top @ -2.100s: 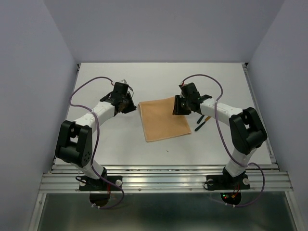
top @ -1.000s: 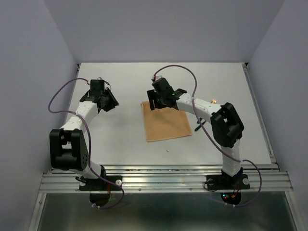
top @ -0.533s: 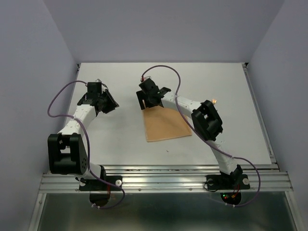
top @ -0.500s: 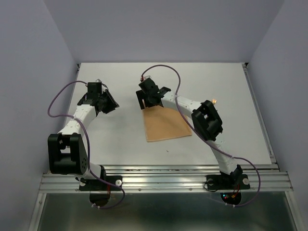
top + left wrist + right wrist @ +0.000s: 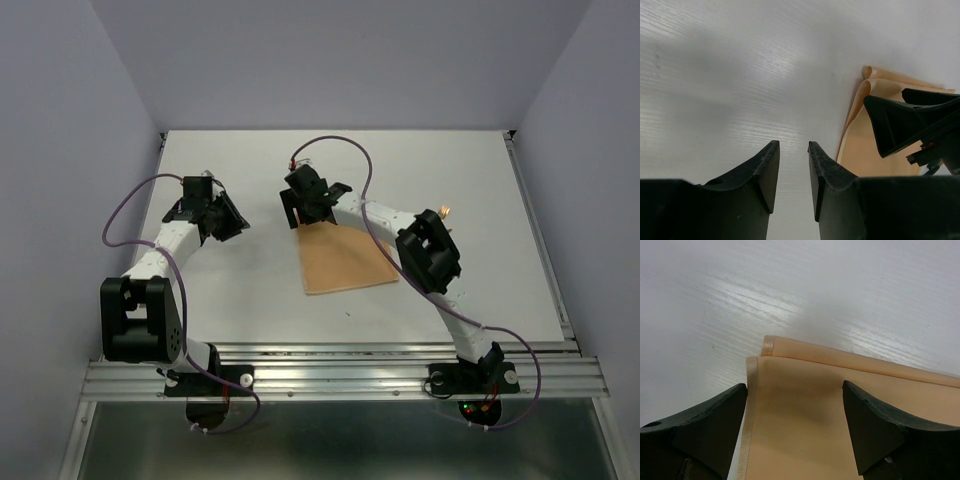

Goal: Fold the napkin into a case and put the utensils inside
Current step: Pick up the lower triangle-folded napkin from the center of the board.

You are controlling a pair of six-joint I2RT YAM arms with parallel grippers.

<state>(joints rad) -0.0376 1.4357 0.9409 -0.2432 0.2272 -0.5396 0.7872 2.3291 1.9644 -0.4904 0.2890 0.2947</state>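
**Top view.** The napkin (image 5: pixel 345 258), a plain peach-orange cloth folded into a flat, slightly skewed rectangle, lies at the centre of the white table (image 5: pixel 480 170). The right gripper (image 5: pixel 305 212) stands over its upper-left corner.

**Right wrist view.** The fingers (image 5: pixel 700 425) are wide apart and straddle that corner, clamping nothing. Two stacked layers show, the lower peeking out along the top, with a narrow glossy hem down the left edge.

**Left wrist view.** The left gripper (image 5: pixel 228 216), left of the cloth and apart from it, has a narrow empty gap between its fingers (image 5: pixel 762 170).
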